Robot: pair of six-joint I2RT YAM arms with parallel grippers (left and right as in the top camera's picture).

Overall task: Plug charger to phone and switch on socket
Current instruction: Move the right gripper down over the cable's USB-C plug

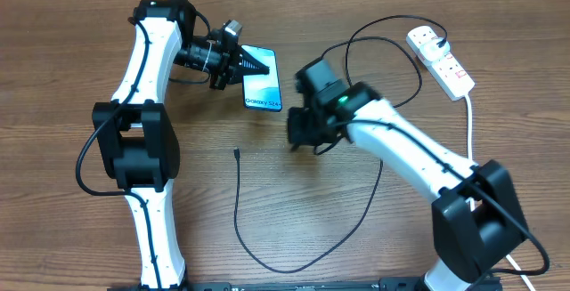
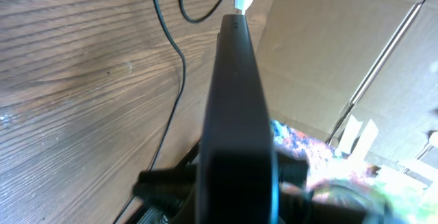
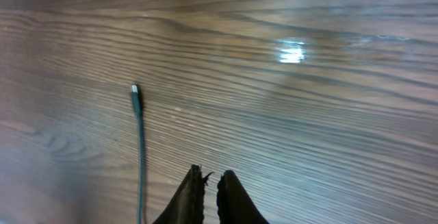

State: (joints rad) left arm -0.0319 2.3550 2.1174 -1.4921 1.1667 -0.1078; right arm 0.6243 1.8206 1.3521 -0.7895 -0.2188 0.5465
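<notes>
Screen facing up, the phone (image 1: 263, 80) sits in the upper middle of the overhead view, with its upper-left end clamped in my left claw (image 1: 239, 60). The left wrist view shows it edge-on, a dark slab running up the frame. Whether its far end touches the wooden surface (image 1: 53, 229) I cannot tell.

Below the phone and apart from it, near the centre, the connector tip (image 1: 236, 152) of the charger cable (image 1: 237, 198) lies flat on the surface. From there the cable drops toward the bottom edge, curves right, climbs under my right arm and loops through the upper right to the socket (image 1: 443, 60). The socket lies at an angle in the upper right corner, and its thick white cord (image 1: 470, 122) trails down the right side.

My right claw (image 1: 298, 138) hangs to the right of the connector tip. Its fingers (image 3: 191, 196) are pressed nearly together with nothing between them. In the right wrist view the tip lies to the left of them, not touching.
</notes>
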